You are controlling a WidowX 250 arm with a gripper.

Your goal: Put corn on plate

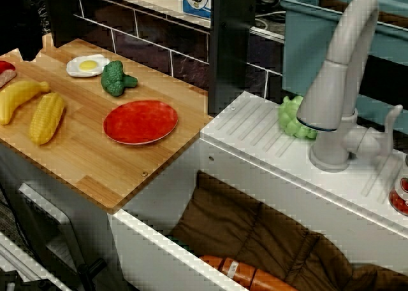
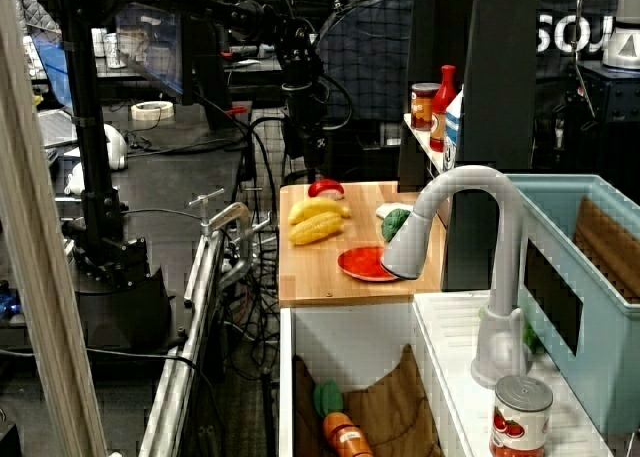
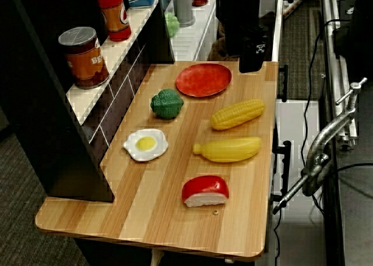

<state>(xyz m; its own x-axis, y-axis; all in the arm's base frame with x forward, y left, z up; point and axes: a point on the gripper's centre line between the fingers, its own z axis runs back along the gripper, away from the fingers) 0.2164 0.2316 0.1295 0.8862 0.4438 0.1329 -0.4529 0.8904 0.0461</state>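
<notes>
Counter-end view: corn (image 3: 238, 114) below end effector (image 3: 254, 56).

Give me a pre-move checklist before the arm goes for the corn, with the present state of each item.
1. Corn free to grasp: ok. It lies on the wooden board, apart from the banana next to it.
2. Plate empty: ok. Nothing lies on it.
3. Path from corn to plate: ok. The broccoli sits off to one side, not between them.
4. Right target: ok. The corn is ridged, the banana smooth.
5. Pincer state: cannot tell. It hangs behind the board's far end, too dark and small to read.
6. Corn already on plate: not ok. It is still on the board.
</notes>
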